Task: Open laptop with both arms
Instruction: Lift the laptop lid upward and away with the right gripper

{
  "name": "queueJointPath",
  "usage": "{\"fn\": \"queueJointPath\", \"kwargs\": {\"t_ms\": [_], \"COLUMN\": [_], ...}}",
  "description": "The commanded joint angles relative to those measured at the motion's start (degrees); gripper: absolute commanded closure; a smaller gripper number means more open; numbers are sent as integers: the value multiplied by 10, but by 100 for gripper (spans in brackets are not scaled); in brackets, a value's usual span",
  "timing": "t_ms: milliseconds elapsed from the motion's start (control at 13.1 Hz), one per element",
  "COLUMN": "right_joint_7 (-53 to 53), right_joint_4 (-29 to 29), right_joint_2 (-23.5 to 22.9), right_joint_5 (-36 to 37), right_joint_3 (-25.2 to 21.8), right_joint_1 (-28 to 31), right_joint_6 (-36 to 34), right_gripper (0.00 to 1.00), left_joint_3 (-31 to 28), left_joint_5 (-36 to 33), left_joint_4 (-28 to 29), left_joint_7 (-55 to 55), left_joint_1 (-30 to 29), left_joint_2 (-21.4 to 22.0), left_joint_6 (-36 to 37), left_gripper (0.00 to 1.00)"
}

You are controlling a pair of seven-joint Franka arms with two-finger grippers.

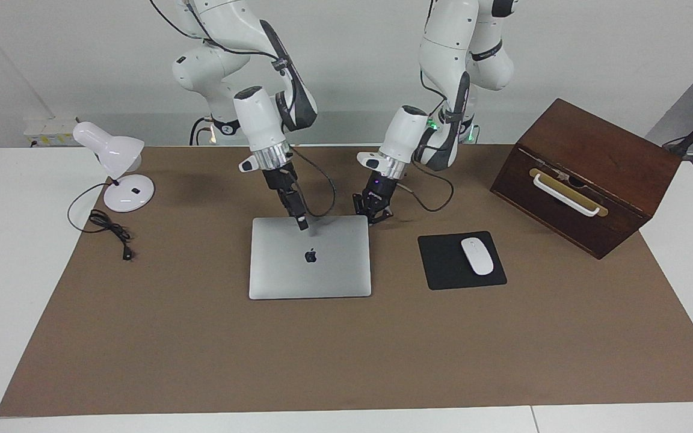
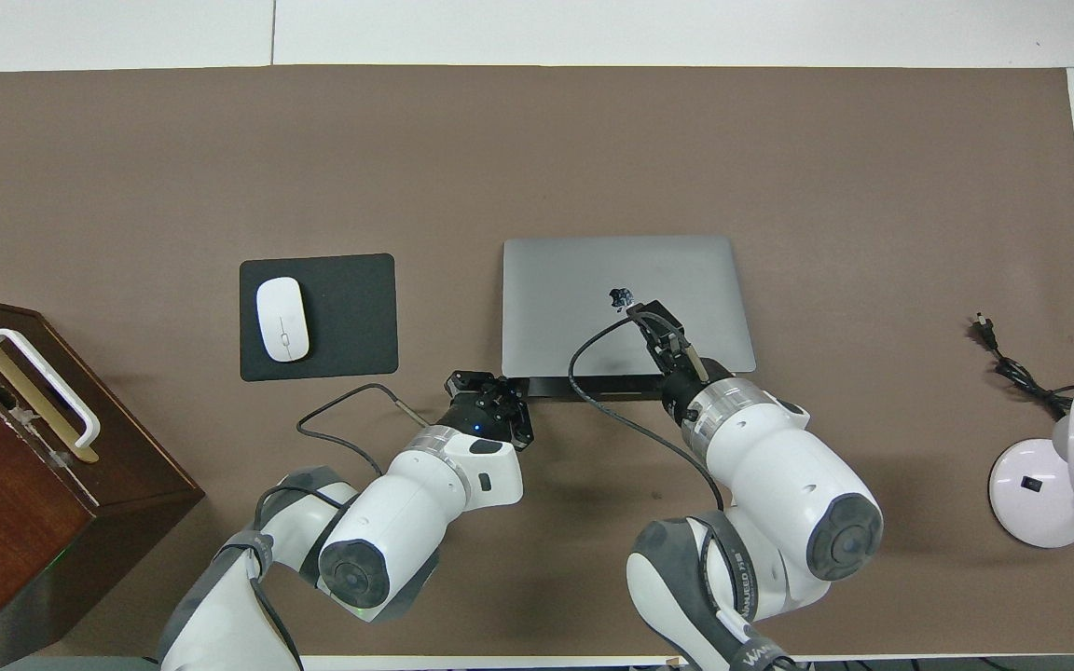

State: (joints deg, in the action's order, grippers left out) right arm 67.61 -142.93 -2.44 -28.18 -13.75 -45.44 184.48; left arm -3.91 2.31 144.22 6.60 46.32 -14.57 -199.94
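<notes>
The silver-grey laptop (image 1: 322, 276) lies partly open on the brown mat, its apple logo facing up; it also shows in the overhead view (image 2: 574, 289). My right gripper (image 1: 302, 225) (image 2: 635, 309) is open, and its tip is above the lid close to the edge nearest the robots, beside the logo. My left gripper (image 1: 373, 215) (image 2: 500, 396) is low at the laptop's corner nearest the robots, toward the left arm's end. It looks open, and I cannot tell whether it touches the laptop.
A black mouse pad (image 1: 443, 270) with a white mouse (image 1: 477, 255) lies beside the laptop toward the left arm's end. A dark wooden box (image 1: 593, 162) with a white handle stands past it. A white desk lamp (image 1: 115, 150) and its cable (image 1: 109, 228) are at the right arm's end.
</notes>
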Motion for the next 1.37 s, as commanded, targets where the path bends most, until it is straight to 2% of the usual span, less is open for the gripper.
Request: {"fn": "queueJointPath", "kwargs": {"t_ms": [0,380,989,1293], "right_joint_7": [-27,-27,-54,-82], "right_joint_4": [48,101,225,307], "right_joint_2": [-26,-48,-94,-124], "right_joint_5": [-16,-15,-16,-18], "right_joint_3": [-4,-4,-29,-44], "right_joint_1": [4,13,22,30], "right_joint_6": [3,-6,-84,-151], "right_gripper": [0,0,0,0], "left_joint_3": [-7,-7,-7,-7], "left_joint_5": [-10,-9,-9,-10], "left_joint_4": [-11,-11,-11,-11], "left_joint_7": [3,3,3,4], "left_joint_1": [3,2,2,3], "left_joint_2": [-27,-27,-34,-34], "left_joint_6": [-10,-9,-10,-9], "left_gripper": [100,100,100,100]}}
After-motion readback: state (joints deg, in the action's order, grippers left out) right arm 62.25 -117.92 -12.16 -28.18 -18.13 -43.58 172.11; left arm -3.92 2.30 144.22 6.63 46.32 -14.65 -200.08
